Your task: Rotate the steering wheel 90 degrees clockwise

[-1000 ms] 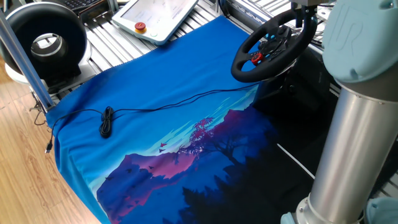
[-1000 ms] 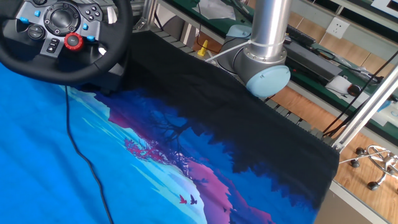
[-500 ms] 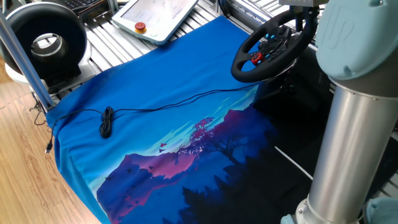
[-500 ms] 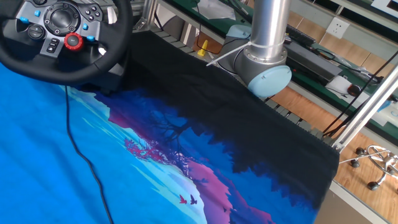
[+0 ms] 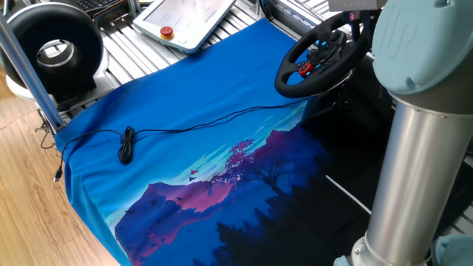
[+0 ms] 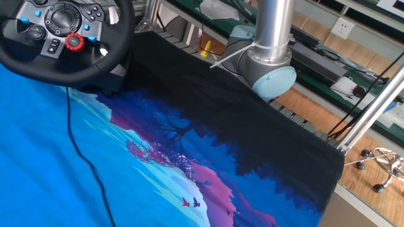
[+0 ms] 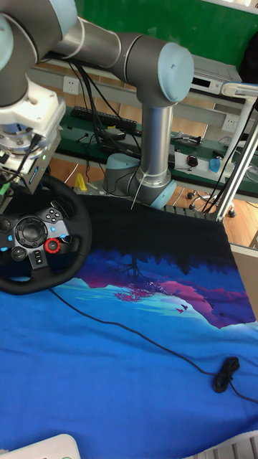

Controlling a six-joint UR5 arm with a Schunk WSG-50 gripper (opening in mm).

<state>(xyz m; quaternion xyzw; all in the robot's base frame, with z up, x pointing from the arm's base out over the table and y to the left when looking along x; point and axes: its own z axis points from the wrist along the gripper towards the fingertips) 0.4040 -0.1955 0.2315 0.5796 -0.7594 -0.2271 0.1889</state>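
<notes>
The big arm (image 7: 154, 79) has swung a little toward the steering wheel (image 7: 36, 244), which sits unturned at the counter's far corner. The hand (image 7: 13, 179) hangs over its top rim; open or closed is unclear.

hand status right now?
Hand: at the top of the steering wheel rim; the fingers are hidden, so open or closed cannot be told.

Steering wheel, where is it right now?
In the tall fixed view, the steering wheel stands at the left edge on the blue cloth, just below the hand.
</notes>
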